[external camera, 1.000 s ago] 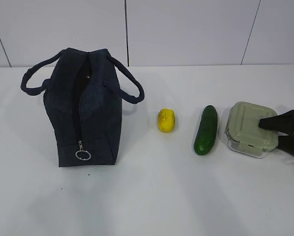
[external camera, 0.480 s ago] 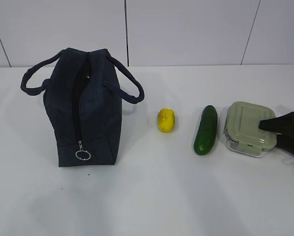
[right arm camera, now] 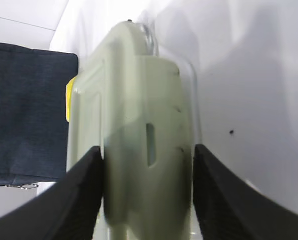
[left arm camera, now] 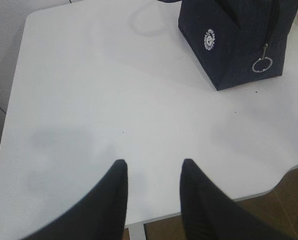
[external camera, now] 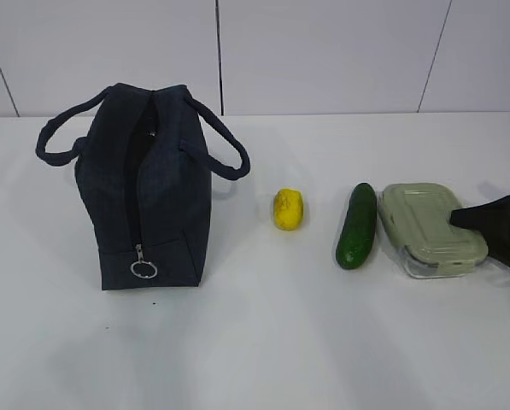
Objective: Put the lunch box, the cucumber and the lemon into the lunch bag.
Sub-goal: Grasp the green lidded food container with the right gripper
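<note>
The lunch box [external camera: 430, 226] with its sage-green lid lies at the right of the table, tilted. My right gripper [external camera: 477, 224] comes in from the right edge and is shut on the box's right end. In the right wrist view its jaws [right arm camera: 147, 147] press both sides of the lid [right arm camera: 139, 110]. The dark green cucumber [external camera: 357, 225] lies just left of the box. The yellow lemon [external camera: 289, 209] lies further left. The navy lunch bag [external camera: 152, 196] stands at the left, its ring pull [external camera: 143, 269] hanging at the near end. My left gripper [left arm camera: 153, 162] is open and empty over the table's left front edge.
The bag's two loop handles [external camera: 225, 145] stick out to either side. The bag [left arm camera: 233, 45] sits to the upper right in the left wrist view. The table edge [left arm camera: 268, 187] runs close under the left gripper. A white wall stands behind the table.
The right gripper has closed on the lunch box. The box has shifted left towards the cucumber and tilted. Bag, lemon and cucumber have not moved.
</note>
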